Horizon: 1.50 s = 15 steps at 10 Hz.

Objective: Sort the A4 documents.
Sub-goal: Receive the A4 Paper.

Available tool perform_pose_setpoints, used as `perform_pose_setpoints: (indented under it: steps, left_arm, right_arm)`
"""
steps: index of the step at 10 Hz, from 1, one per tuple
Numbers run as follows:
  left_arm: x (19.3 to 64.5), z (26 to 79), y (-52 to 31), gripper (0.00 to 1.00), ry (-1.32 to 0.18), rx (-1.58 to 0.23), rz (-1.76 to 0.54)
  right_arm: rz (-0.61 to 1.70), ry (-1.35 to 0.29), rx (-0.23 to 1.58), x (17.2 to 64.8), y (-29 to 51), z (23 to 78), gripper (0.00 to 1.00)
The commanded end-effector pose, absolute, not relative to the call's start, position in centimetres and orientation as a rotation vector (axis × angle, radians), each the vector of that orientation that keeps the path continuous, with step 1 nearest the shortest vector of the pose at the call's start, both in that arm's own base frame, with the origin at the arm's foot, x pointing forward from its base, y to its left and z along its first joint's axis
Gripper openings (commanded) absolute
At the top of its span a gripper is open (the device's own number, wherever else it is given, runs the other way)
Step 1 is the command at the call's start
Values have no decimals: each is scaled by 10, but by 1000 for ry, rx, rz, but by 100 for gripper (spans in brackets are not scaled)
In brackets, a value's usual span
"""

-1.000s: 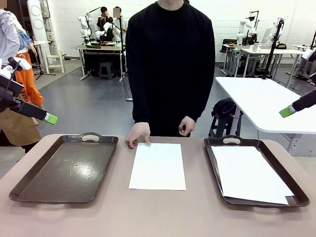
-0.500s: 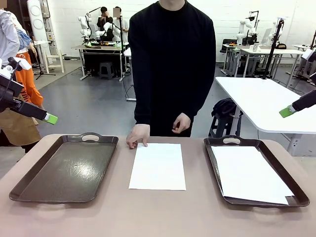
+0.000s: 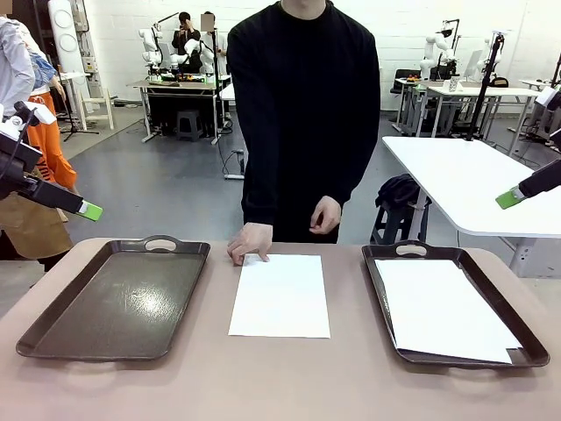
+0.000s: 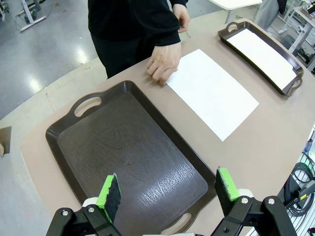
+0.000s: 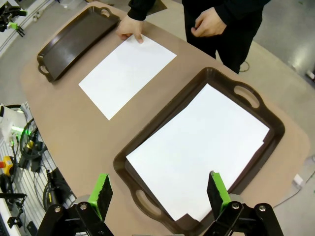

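One white A4 document [image 3: 280, 295] lies flat on the tan table between two dark brown trays; it also appears in the wrist views [image 4: 211, 91] [image 5: 127, 73]. The person's hand [image 3: 248, 242] rests its fingertips on the sheet's far left corner. The left tray [image 3: 114, 298] [image 4: 128, 147] holds nothing. The right tray [image 3: 526, 346] holds a stack of A4 documents [image 3: 447, 307] [image 5: 197, 152], slightly fanned. My left gripper [image 3: 83, 209] [image 4: 167, 189] hovers open high above the left tray. My right gripper [image 3: 510, 198] [image 5: 158, 192] hovers open high above the right tray.
The person stands at the far side, the other hand [image 3: 324, 215] held in front of the body. A white table [image 3: 465, 184] stands behind on the right. Cables and gear [image 5: 19, 142] lie on a metal frame beyond the table's near edge.
The person's free hand has lifted a little and drawn toward the body. The hand on the sheet has shifted slightly right. Neither arm has moved.
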<state>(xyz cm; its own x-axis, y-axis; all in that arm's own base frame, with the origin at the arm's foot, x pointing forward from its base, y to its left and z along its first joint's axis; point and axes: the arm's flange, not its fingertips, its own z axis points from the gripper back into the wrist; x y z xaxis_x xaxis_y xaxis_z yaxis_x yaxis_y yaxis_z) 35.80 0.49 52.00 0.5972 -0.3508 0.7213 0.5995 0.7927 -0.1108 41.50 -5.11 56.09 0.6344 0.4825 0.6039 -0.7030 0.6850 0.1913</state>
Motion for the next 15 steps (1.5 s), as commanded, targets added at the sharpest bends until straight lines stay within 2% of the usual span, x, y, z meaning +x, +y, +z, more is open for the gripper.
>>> perform_pose_setpoints:
  steps: [1, 15]
  left_arm:
    - [359, 518, 7, 100, -752, -376, -567]
    - [359, 518, 7, 100, -752, -376, -567]
  right_arm:
    - [706, -549, 441, 415, -50, 561, 100]
    - [706, -549, 441, 415, -50, 561, 100]
